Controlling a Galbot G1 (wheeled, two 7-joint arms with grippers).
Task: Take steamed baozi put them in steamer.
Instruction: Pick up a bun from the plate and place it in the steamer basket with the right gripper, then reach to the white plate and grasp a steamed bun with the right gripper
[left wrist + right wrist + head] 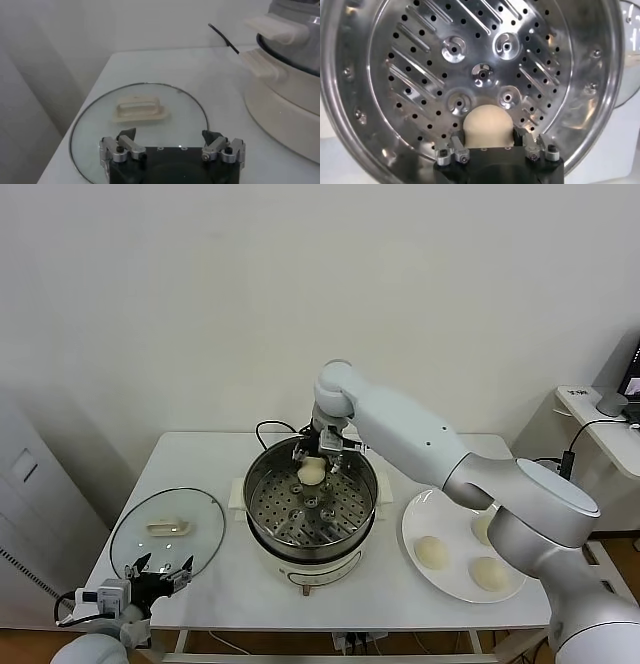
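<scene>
A: Bun [487, 126] looks soft, light and easily dented. Best taken across its round flanks with light pressure, not pinched from the top.

B: Location?

A: On the perforated tray at the far side of the steamer [262, 484], mid-table. Three more buns [432, 552] sit on the plate [412, 519] to the right, well apart from the pot.

B: Right gripper [499, 150]?

A: Reaches down into the steamer from the far side. Jaws stand wider than the bun, one on each side; the wrist view shows no clear squeeze. Judged as released or nearly so.

B: Left gripper [172, 146]?

A: Parked near-left, over the edge of the glass lid [95, 125], jaws wide, holding nothing.
</scene>
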